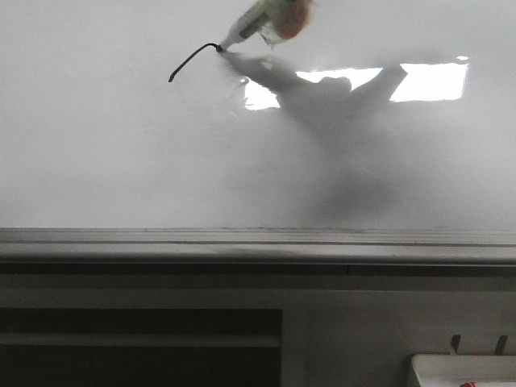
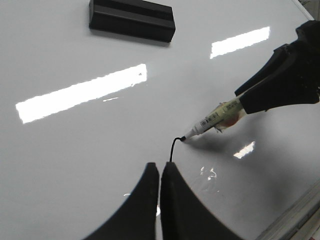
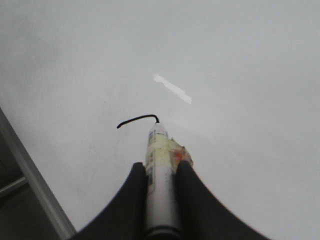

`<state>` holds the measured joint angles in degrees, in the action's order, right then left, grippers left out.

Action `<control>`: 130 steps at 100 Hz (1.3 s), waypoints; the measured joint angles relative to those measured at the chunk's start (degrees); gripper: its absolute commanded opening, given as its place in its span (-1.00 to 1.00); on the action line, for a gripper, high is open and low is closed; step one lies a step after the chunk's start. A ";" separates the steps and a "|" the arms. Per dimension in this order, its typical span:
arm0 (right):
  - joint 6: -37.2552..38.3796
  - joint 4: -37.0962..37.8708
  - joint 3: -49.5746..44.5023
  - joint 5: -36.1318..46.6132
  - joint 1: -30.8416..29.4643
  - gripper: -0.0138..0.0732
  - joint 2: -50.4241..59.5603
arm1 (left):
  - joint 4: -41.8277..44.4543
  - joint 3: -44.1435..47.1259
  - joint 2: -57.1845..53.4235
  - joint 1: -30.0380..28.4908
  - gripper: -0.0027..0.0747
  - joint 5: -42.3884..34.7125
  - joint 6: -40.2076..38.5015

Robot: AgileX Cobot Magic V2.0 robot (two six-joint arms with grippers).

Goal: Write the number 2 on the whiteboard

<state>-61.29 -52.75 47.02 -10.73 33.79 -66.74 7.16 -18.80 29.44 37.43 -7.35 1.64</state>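
The whiteboard (image 1: 97, 145) fills the front view, glossy white with bright light reflections. Of the number 2 only a short curved black stroke (image 1: 189, 58) shows. My right gripper (image 3: 162, 167) is shut on a white marker pen (image 3: 161, 195), and the pen's tip touches the stroke's end (image 3: 157, 120). From the left wrist the pen (image 2: 215, 117) slants down to the stroke (image 2: 172, 147), held in the black right gripper (image 2: 245, 102). My left gripper (image 2: 160, 164) is shut on nothing and is held back from the board, well away from the stroke.
A black eraser block (image 2: 132, 20) lies on the board away from the writing. The grey edge rail (image 1: 242, 238) runs along the board's near side, with a dark shelf unit (image 1: 137, 339) below it. A white tray corner (image 1: 463, 369) sits at the lower right.
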 measured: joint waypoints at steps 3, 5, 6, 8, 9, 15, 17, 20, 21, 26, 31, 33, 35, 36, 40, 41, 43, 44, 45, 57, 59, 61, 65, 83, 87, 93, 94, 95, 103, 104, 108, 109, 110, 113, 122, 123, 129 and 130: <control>0.17 -0.03 -0.93 -0.31 0.02 -0.79 0.36 | 0.00 0.00 0.00 0.00 -0.98 0.00 0.00; 0.39 -0.13 -1.49 -0.52 0.02 -0.79 0.67 | 0.00 0.00 0.00 0.00 -0.98 0.00 0.00; 0.39 -0.13 -1.67 -0.86 0.02 -0.79 0.78 | 0.00 0.00 0.00 0.00 -0.98 0.00 0.00; 0.55 -0.25 -2.18 -1.33 0.02 -0.79 0.79 | 0.00 0.00 0.00 0.00 -0.98 0.00 0.00; 0.67 -0.25 -2.34 -1.51 0.02 -0.79 0.90 | 0.00 0.00 0.00 0.00 -0.98 0.00 0.00; 1.17 -0.51 -3.54 -3.13 0.02 -0.79 1.06 | 0.00 0.00 0.00 0.00 -0.98 0.00 0.00; 1.15 -0.62 -3.82 -3.51 0.02 -0.79 1.06 | 0.00 0.00 0.00 0.00 -0.98 0.00 0.00; 1.28 -0.74 -4.04 -4.25 0.02 -0.79 0.95 | 0.00 0.00 0.00 0.00 -0.98 0.00 0.00; 1.38 -0.72 -4.04 -4.37 0.02 -0.79 0.95 | 0.00 0.00 0.00 0.00 -0.98 0.00 0.00; 1.36 -0.95 -4.14 -4.80 0.18 -0.79 0.56 | 0.00 0.00 0.00 0.00 -0.98 -0.02 0.00; 1.36 -1.09 -4.14 -4.69 0.96 -0.80 -0.18 | 0.00 0.00 0.00 0.00 -0.98 -0.02 0.00; 1.36 -1.09 -4.14 -4.69 1.46 -0.80 -0.57 | 0.00 0.00 0.00 0.00 -0.98 -0.02 0.00; 1.36 -1.19 -4.02 -4.69 2.03 -0.80 -1.00 | 0.00 0.00 0.00 0.00 -0.98 -0.02 0.00; 1.40 -1.17 -4.02 -4.69 2.23 -0.80 -1.17 | 0.00 0.00 0.00 0.00 -0.98 -0.02 0.00; 1.40 -1.17 -3.76 -4.69 3.65 -0.80 -2.24 | 0.00 0.00 0.00 0.00 -0.98 -0.02 0.00; 1.40 -1.17 -3.63 -4.69 3.92 -0.80 -2.66 | 0.00 0.00 0.00 0.00 -0.98 -0.02 0.00; 1.40 -1.17 -3.49 -4.45 4.71 -0.80 -3.09 | 0.00 0.00 0.00 0.00 -0.98 -0.02 0.00; 1.49 -1.17 -3.37 -4.46 4.98 -0.80 -3.52 | 0.00 0.00 0.00 0.00 -0.98 -0.02 0.00; 1.49 -1.17 -3.36 -4.25 5.51 -0.80 -3.73 | 0.00 0.00 0.00 0.00 -0.98 -0.02 0.00; 1.49 -1.17 -2.77 -1.16 8.88 -0.80 -6.04 | 0.00 0.00 0.00 0.00 -0.98 -0.12 0.00; 1.49 -1.17 -2.77 -0.98 9.02 -0.80 -6.18 | 0.00 0.00 0.00 0.00 -0.98 -0.12 0.00; 1.49 -1.17 -2.77 -0.85 9.15 -0.80 -6.16 | 0.00 0.00 0.00 0.00 -0.98 -0.12 0.00; 1.49 -1.17 -2.77 -0.85 9.15 -0.80 -6.20 | 0.00 0.00 0.00 0.00 -0.98 -0.12 0.00; 1.49 -1.17 -5.17 -1.23 7.22 -0.80 -3.80 | 0.00 0.00 0.00 0.00 -0.98 -0.12 0.00; 1.49 -1.21 -6.17 -1.48 6.38 -0.80 -2.80 | 0.00 0.00 0.00 0.00 -0.98 -0.12 0.00; 1.49 -1.30 -7.59 -1.93 4.93 -0.80 -0.86 | 0.00 0.00 0.00 0.00 -0.98 -0.12 0.00; 1.49 -1.30 -7.96 -2.08 4.76 -0.80 -0.62 | 0.00 0.00 0.00 0.00 -0.98 -0.12 0.00; 1.49 -1.30 -8.15 -2.23 4.58 -0.80 -0.16 | 0.00 0.00 0.00 0.00 -0.98 -0.12 0.00; 1.49 -1.30 -10.33 -2.95 2.34 -0.80 2.41 | 0.00 0.00 0.00 0.00 -0.98 -0.14 0.00; 1.49 -1.30 -10.48 -3.11 2.14 -0.80 2.84 | 0.00 0.00 0.00 0.00 -0.98 -0.25 0.00; 1.49 -1.30 -11.21 -3.67 1.05 -0.80 3.81 | 0.13 0.00 0.00 0.00 -0.98 -0.24 0.00; 1.49 -1.30 -11.23 -3.93 0.89 -0.80 4.12 | 0.14 0.00 0.00 0.00 -0.98 -0.24 0.00; 1.49 -1.30 -11.44 -4.05 0.59 -0.80 4.26 | 0.34 0.00 0.00 0.00 -0.98 -0.24 0.00; 1.49 -1.30 -11.49 -4.73 0.14 -0.80 4.87 | 0.77 0.00 0.00 0.00 -0.98 -0.27 0.00; 1.49 -1.01 -10.81 -6.60 -0.04 -0.80 5.48 | 2.40 0.00 0.00 0.00 -0.98 -0.37 0.00; 1.49 -1.01 -10.70 -7.10 -0.04 -0.80 5.52 | 2.65 0.00 0.00 0.00 -0.98 -0.37 0.00; 1.49 -0.33 -9.38 -8.83 0.78 -0.80 5.62 | 3.96 0.00 0.00 0.00 -0.98 -0.37 0.00; 1.49 -0.31 -9.20 -9.29 0.93 -0.80 5.78 | 4.38 0.00 0.00 0.00 -0.98 -0.37 0.00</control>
<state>-59.80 -53.06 37.82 -20.02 34.71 -60.95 11.54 -18.80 29.44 37.43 -7.71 1.64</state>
